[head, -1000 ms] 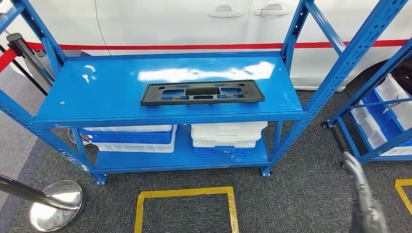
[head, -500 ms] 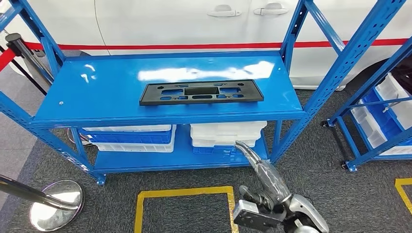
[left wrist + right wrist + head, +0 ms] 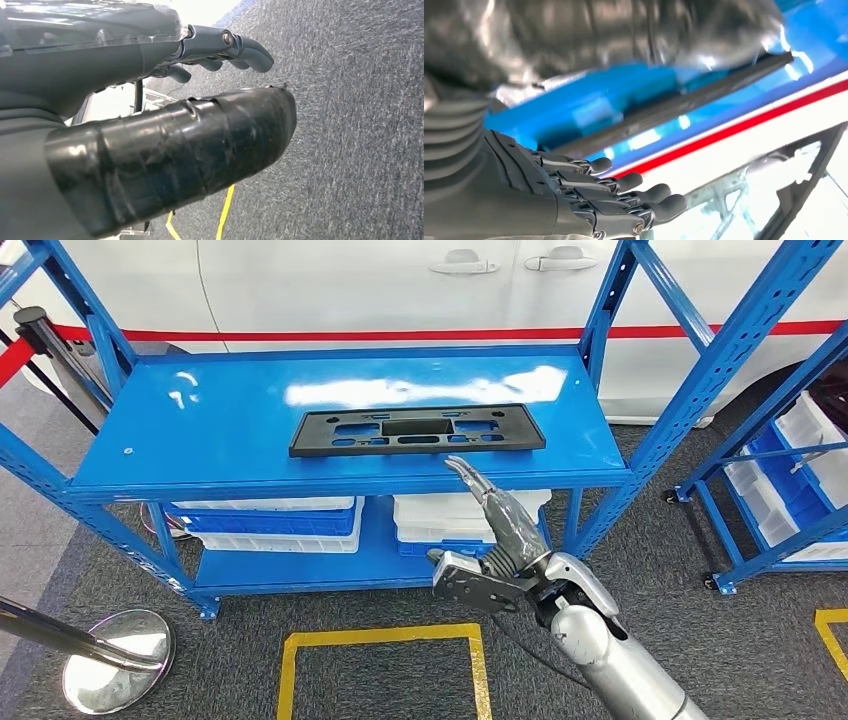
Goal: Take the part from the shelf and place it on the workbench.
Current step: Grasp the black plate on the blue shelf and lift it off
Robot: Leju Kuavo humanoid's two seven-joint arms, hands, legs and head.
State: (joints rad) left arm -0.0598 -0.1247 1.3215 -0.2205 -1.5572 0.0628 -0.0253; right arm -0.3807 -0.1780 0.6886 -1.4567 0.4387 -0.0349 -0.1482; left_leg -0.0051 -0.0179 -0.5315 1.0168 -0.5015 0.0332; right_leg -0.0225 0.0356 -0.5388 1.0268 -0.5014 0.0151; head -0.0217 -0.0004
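The part (image 3: 417,430), a flat black plate with several cut-outs, lies on the top board of the blue shelf (image 3: 220,430), near its front edge. My right hand (image 3: 488,545) is raised in front of the shelf, just below that edge and slightly right of the part's middle. It is open and holds nothing. The right wrist view has the part (image 3: 684,102) as a dark strip on the blue board beyond the spread fingers (image 3: 624,200). My left hand (image 3: 150,100) hangs over grey carpet with straight fingers and nothing in it.
White and blue bins (image 3: 470,520) are stacked on the lower shelf board. A white car (image 3: 400,290) stands right behind the shelf. A second blue rack (image 3: 790,470) with bins is at the right. A stanchion base (image 3: 115,660) and yellow floor tape (image 3: 380,637) lie in front.
My right arm has swung in from the lower right edge, leftward and upward, until the hand is just under the shelf's front edge. The part has not moved.
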